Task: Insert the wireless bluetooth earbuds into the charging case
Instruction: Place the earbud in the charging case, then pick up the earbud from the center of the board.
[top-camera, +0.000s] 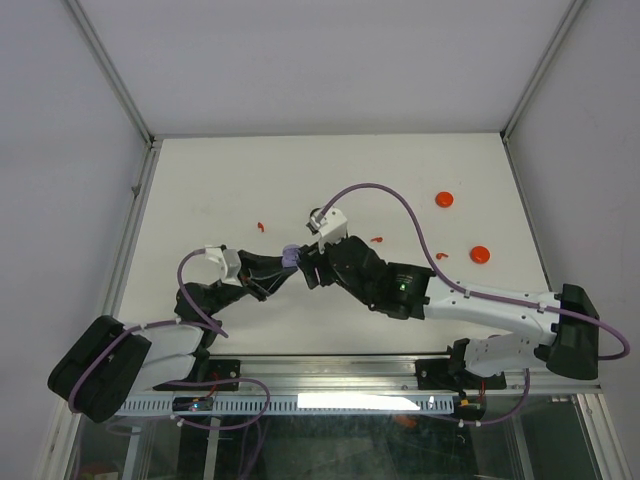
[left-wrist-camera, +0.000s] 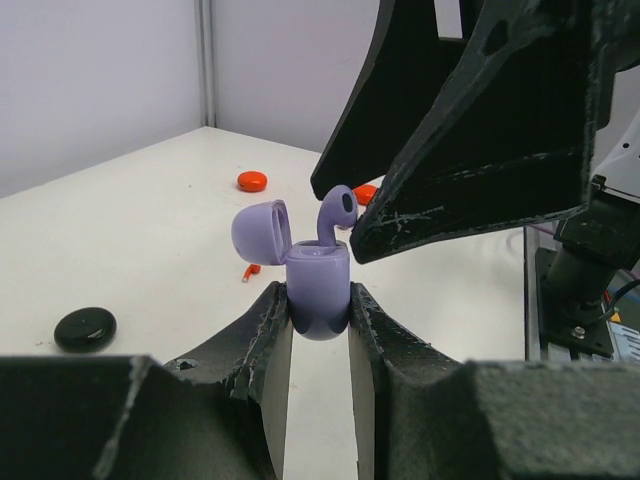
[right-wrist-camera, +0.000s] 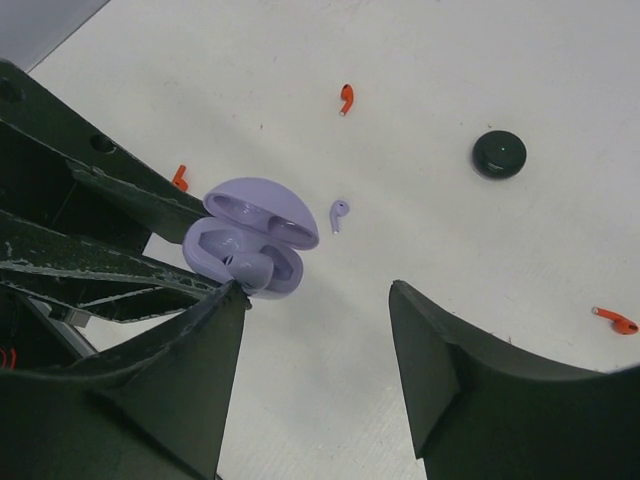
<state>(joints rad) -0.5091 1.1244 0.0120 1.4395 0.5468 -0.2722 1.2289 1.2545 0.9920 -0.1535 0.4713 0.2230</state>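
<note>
At table centre: L gripper (left-wrist-camera: 318, 330) clamps lavender case (left-wrist-camera: 318, 290) | R gripper (right-wrist-camera: 320, 330) spread | no legible markings

A white table (top-camera: 200, 170) is seen carrying scattered small items. Two red discs (top-camera: 443, 199) are placed well apart from each other toward the right side. A red earbud (top-camera: 260, 227) is seen left of centre, and another red earbud (top-camera: 377, 240) just right of the middle. A lavender earbud (right-wrist-camera: 339, 213) and a black disc (right-wrist-camera: 499, 154) are shown lying on the surface in the right wrist view.
</note>
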